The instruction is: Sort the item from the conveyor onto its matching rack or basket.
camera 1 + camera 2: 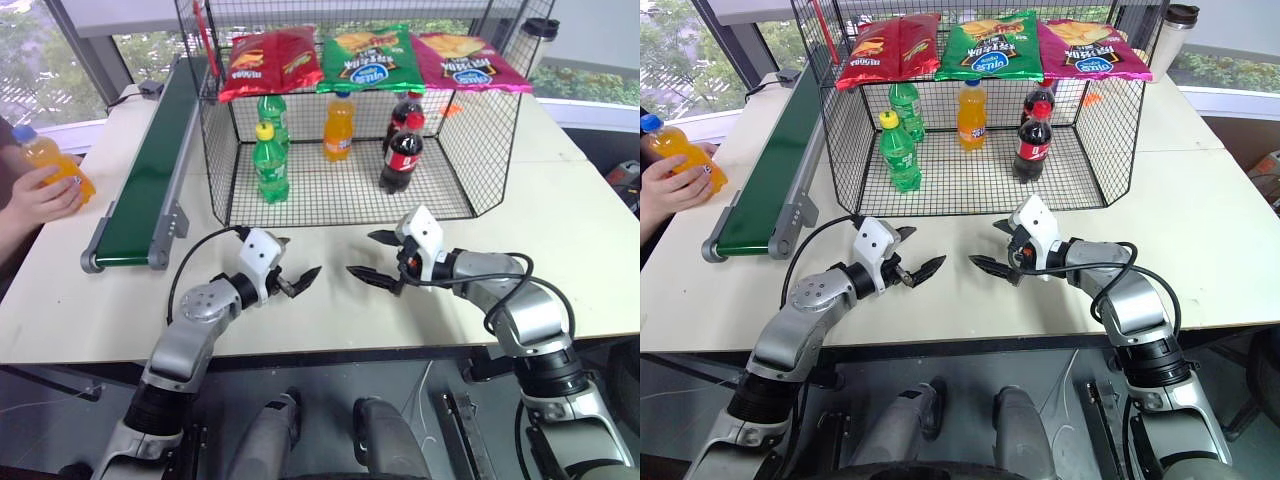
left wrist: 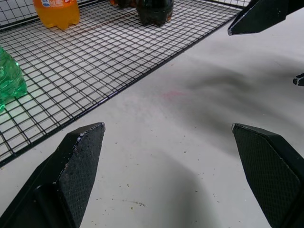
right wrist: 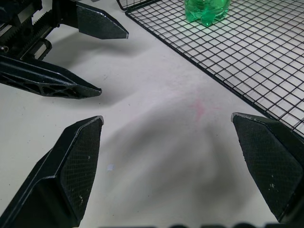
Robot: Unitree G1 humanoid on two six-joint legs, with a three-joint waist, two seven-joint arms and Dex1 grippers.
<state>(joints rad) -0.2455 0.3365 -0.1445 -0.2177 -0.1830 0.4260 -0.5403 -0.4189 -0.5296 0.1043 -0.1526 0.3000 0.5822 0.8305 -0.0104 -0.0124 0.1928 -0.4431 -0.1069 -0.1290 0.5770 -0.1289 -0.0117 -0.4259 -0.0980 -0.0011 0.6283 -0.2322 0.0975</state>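
White worktop (image 1: 560,230) carries the conveyor (image 1: 150,170) at far left and wire cage (image 1: 350,120) beyond both end effectors, left (image 1: 296,282) and right (image 1: 368,256), hovering spread apart and empty. Orange soda bottle (image 1: 55,165) sits in a person's hand (image 1: 40,195), far left.

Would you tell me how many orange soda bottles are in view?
2: one orange soda bottle stands inside the wire cage; another is held by a person's hand beside the conveyor.
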